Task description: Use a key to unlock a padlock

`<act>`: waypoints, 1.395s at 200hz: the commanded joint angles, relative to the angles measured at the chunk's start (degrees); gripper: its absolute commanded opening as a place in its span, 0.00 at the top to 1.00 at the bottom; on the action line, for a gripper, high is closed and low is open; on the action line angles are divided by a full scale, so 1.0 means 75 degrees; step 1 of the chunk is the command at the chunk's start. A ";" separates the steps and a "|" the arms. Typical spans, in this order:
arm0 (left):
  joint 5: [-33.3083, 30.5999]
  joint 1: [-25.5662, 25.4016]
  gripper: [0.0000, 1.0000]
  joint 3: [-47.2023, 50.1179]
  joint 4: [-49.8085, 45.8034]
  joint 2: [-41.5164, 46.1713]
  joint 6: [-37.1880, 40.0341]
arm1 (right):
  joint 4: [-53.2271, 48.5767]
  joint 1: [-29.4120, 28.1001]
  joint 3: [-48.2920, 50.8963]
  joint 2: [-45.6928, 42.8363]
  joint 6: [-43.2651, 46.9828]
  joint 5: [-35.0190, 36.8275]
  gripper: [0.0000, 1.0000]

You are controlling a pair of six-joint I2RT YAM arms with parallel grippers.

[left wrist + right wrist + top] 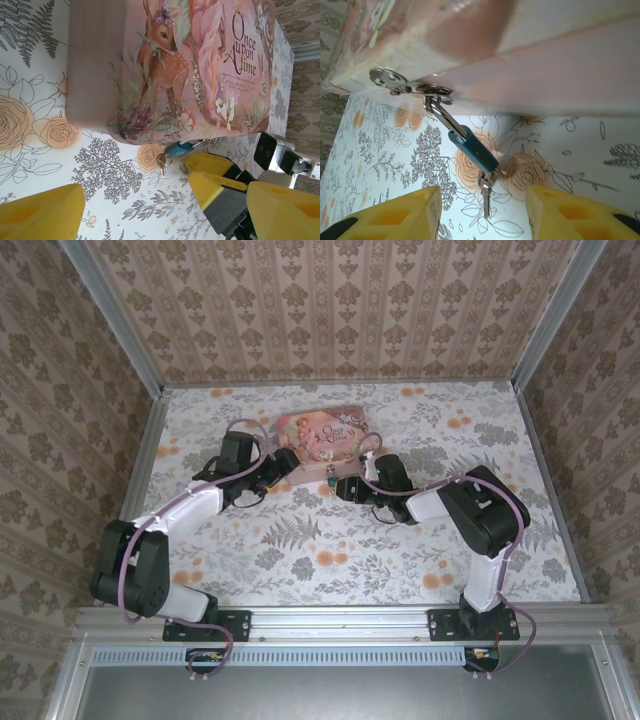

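One padlock (472,149): hangs tilted from the hasp (427,91) on the near edge of the tin (545,60).
Key (486,192): dangles at the padlock's lower end.
Right gripper (482,200): spread, empty, flanking the key, bare table (395,150) either side.
Left gripper (165,195): spread, empty, facing the tin's near edge, apart from the padlock.

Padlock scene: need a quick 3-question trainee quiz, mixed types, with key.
1. True or false: the padlock lies loose, apart from the pink tin.
2. The right gripper has its jaws: A open, B shut on the key, C shut on the padlock.
3. What hangs at the padlock's end away from the shackle?
Key: 1 false, its shackle hooks the tin's latch; 2 A; 3 the key.
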State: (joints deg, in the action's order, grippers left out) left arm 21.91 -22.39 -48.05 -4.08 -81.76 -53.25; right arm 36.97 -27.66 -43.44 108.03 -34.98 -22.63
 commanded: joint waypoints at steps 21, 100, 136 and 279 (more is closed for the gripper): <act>0.0184 0.0068 0.15 -0.0274 -0.0081 -0.0122 0.0210 | -0.0391 -0.0170 -0.0485 0.0418 0.0618 0.0292 0.51; 0.0234 0.0091 0.15 -0.0284 -0.0007 -0.0237 0.0175 | -0.0289 -0.0192 -0.0773 0.0850 0.0639 0.0322 0.56; 0.0254 0.0092 0.15 -0.0273 -0.0003 -0.0270 0.0163 | -0.0190 -0.0191 -0.0817 0.0932 0.0597 0.0351 0.64; -0.0554 0.0074 0.15 -0.0949 -0.1433 -0.0252 0.1583 | -0.0079 -0.0089 -0.0421 0.0332 -0.0298 0.0579 1.00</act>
State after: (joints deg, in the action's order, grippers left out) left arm 21.69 -22.02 -51.22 -9.02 -83.57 -48.21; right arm 39.00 -28.75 -48.05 112.81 -33.61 -19.84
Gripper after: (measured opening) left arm 0.849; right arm 0.075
